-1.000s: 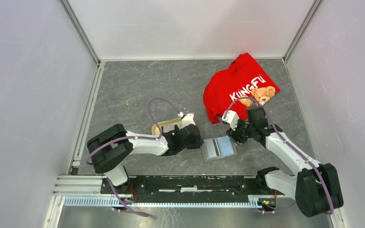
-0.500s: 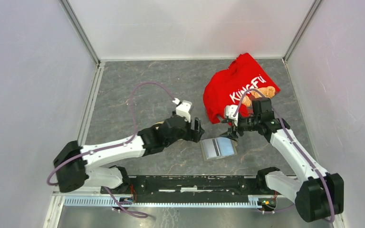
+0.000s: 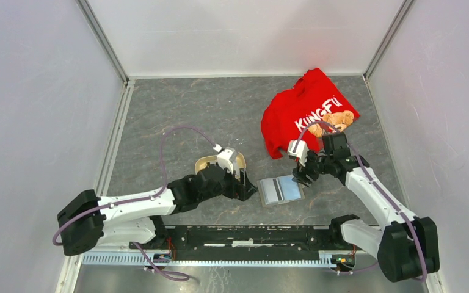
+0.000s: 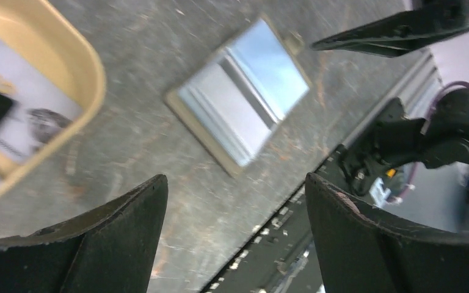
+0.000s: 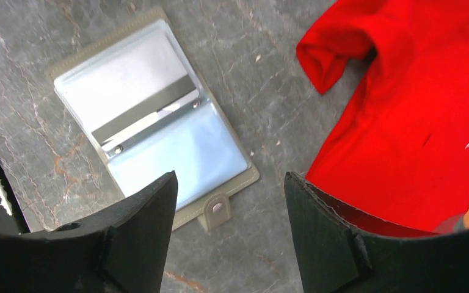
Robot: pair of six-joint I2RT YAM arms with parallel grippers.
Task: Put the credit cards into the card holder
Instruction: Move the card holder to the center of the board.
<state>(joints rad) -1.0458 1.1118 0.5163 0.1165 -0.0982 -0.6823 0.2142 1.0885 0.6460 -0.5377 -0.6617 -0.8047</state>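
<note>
Left gripper: I see its jaws apart and empty. The open card holder lies flat just ahead, between the fingers. The credit cards rest in the beige tray beyond its left finger. Right gripper: jaws apart, above the card holder's snap tab, with the red shirt to its right.

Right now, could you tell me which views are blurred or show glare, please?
Left wrist: blur smears the beige tray and the cards in it; the card holder is soft too. Right wrist: sharp, with a pale sheen on the holder's clear pockets. Top external: even light, only faint shadows under the arms.
</note>
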